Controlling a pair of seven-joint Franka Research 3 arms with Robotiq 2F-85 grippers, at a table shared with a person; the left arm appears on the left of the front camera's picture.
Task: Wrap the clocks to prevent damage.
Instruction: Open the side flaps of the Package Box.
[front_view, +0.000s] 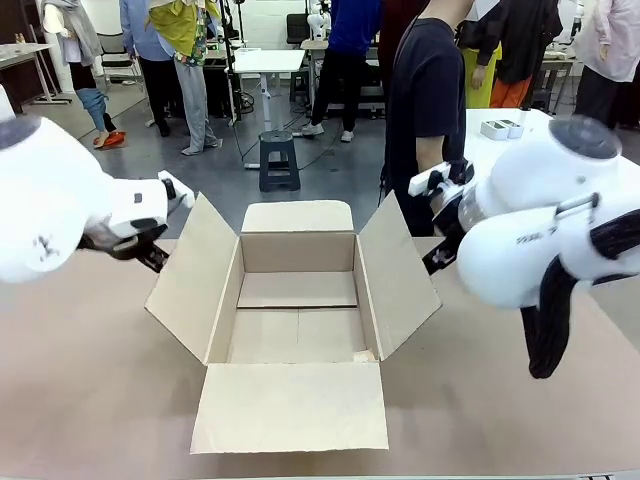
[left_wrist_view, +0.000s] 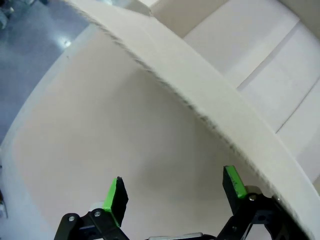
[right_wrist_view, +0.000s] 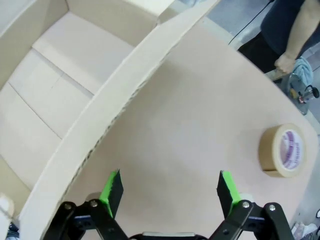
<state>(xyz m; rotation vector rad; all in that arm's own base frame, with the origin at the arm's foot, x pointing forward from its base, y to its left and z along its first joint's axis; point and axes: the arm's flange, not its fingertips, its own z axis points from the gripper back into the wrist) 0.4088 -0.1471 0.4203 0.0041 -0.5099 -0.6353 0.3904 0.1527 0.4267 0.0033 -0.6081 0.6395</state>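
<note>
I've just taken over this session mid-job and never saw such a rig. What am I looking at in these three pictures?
The wide picture comes from a fixed camera between two white robot arms, looking across the table at a person on the far side. The left arm enters from picture left, the right arm from picture right. The other two pictures come from a camera on each wrist, looking along that arm's jaws, tipped with green pads. Both sets of jaws are open and hold nothing. On the table stands an open cardboard box, flaps spread, looking empty. Each arm's jaws hang just outside one side flap. The right wrist view shows a roll of tape lying on the table.
</note>
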